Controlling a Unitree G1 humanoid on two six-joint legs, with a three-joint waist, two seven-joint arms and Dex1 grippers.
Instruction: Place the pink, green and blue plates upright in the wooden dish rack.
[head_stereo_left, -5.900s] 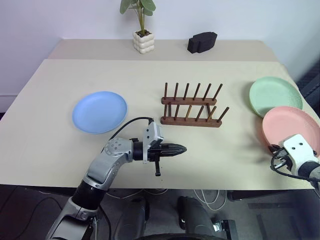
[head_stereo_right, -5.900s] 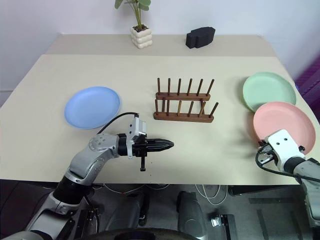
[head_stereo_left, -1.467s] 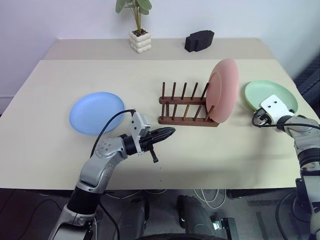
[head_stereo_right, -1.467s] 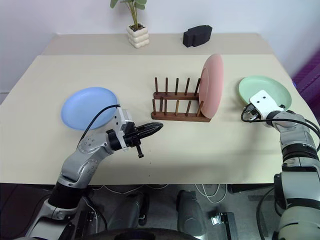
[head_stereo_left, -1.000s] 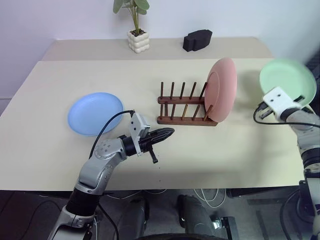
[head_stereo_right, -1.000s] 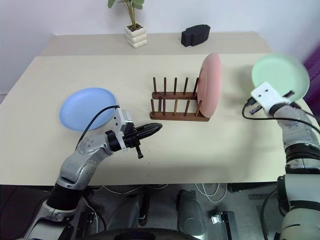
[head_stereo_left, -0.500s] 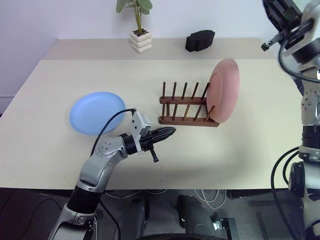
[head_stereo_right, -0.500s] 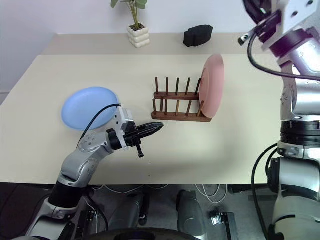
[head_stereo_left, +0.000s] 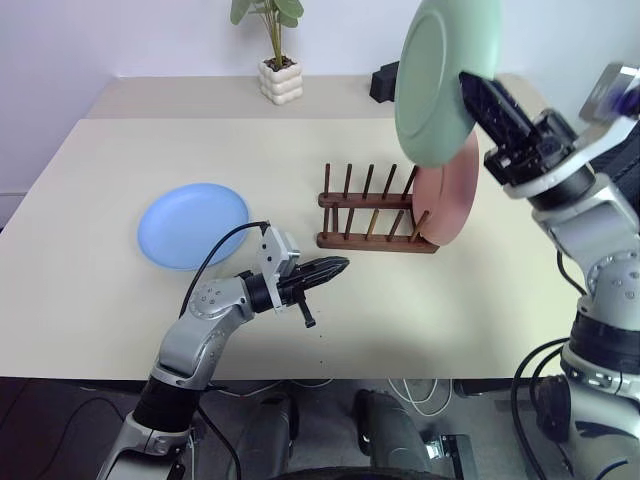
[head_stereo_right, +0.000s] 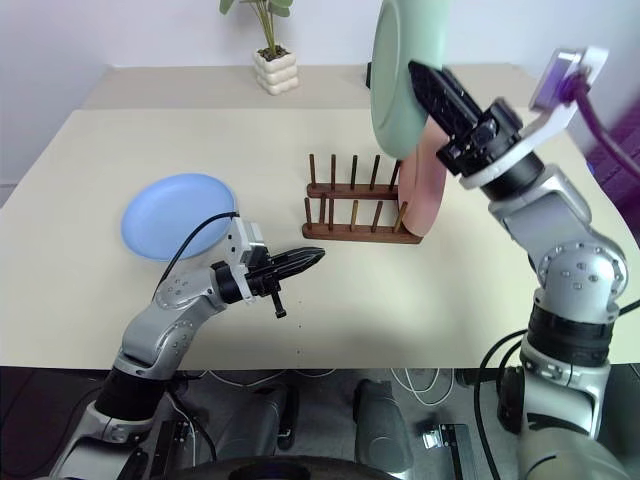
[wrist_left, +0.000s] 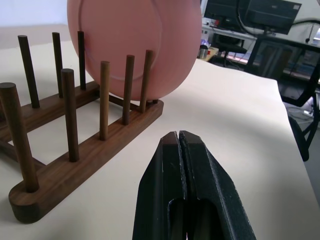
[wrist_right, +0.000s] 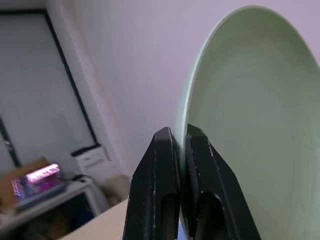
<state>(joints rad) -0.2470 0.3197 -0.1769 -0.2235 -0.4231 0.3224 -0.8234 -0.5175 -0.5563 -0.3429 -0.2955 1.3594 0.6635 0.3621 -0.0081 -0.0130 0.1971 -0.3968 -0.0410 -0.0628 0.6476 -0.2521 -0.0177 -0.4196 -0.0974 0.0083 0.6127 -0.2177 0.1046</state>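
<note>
Right gripper (wrist_right: 179, 137): fingers clamped on the rim of the green plate (head_stereo_left: 437, 75), holding it on edge in the air above the right end of the rack.
Left gripper (wrist_left: 179, 142): fingers pressed together, holding nothing, low over the table in front of the rack.
Wooden dish rack (head_stereo_left: 375, 211): holds one plate; the other peg slots stand free.
Pink plate (head_stereo_left: 447, 205): upright in the rack's rightmost slots, partly behind the green plate.
Blue plate (head_stereo_left: 193, 224): flat on the table (head_stereo_left: 90, 260), well left of the rack.
Far edge: potted plant (head_stereo_left: 277, 48) in a white pot, black object (head_stereo_left: 383, 82) beside it.
Writing: none readable.
</note>
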